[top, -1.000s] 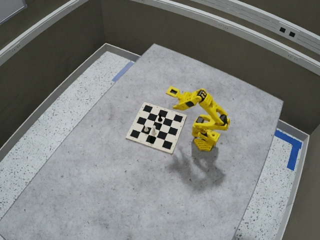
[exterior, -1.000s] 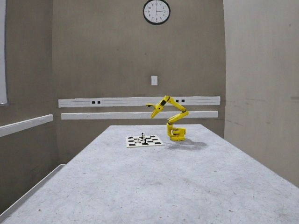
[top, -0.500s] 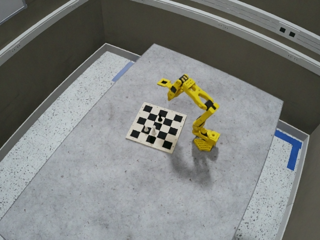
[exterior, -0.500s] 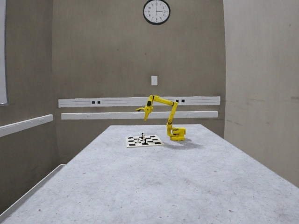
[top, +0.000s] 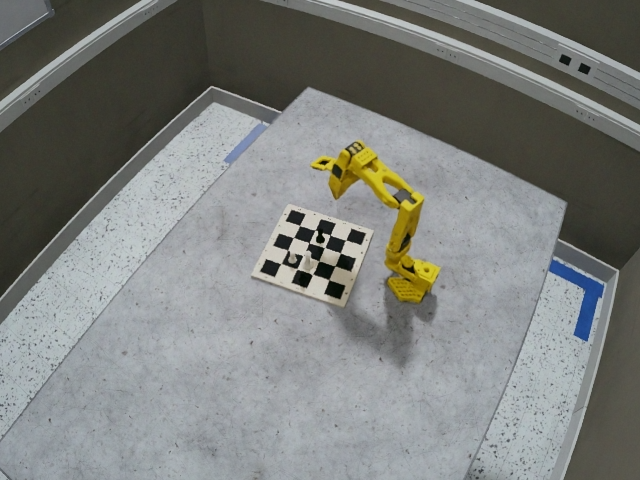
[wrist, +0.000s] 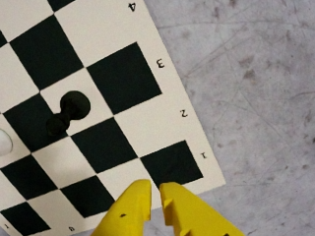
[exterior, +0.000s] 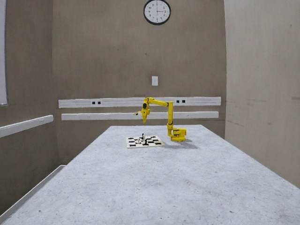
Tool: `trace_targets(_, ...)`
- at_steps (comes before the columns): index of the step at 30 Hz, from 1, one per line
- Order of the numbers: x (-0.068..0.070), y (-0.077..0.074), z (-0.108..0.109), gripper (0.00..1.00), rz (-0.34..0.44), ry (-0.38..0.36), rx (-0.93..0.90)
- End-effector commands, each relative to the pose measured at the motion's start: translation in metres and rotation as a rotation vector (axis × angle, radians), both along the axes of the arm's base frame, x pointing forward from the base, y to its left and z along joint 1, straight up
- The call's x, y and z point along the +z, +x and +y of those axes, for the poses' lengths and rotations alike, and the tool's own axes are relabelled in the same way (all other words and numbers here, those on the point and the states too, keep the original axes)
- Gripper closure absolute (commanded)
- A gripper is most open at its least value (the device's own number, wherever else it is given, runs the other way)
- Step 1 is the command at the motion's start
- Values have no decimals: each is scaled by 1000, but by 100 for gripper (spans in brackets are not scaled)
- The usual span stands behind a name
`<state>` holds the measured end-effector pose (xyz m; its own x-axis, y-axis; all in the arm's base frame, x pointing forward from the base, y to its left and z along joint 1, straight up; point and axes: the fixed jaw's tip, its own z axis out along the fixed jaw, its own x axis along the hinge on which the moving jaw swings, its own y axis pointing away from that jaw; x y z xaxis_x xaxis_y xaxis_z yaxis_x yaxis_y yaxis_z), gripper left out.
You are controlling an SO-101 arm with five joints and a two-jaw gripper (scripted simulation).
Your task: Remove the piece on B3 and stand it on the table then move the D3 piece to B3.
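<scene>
Yellow claw (wrist: pixel 157 197) is closed on nothing, held above the checkered board's (top: pixel 268 246) corner — one black pawn (top: pixel 320 237) and two white pieces (top: pixel 300 259) are carried upright on its squares.

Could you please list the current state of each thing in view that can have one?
End effector: shut, holding nothing, raised above the board's edge.
Black piece: upright on the board, untouched.
Taller white piece: upright on the board.
Shorter white piece: upright on the board, beside the taller one.
Chessboard: flat on the table, three pieces on it.
Arm: reaching up and over the board's far edge.
</scene>
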<state>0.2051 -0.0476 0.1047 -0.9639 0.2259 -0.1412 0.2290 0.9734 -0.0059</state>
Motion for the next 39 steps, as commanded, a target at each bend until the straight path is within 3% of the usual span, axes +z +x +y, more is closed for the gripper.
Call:
trace_targets(1, -1, 0, -2, 100, 11, 4, -10)
trace_targets(39, -11, -3, -4, 100, 64, 19, -20)
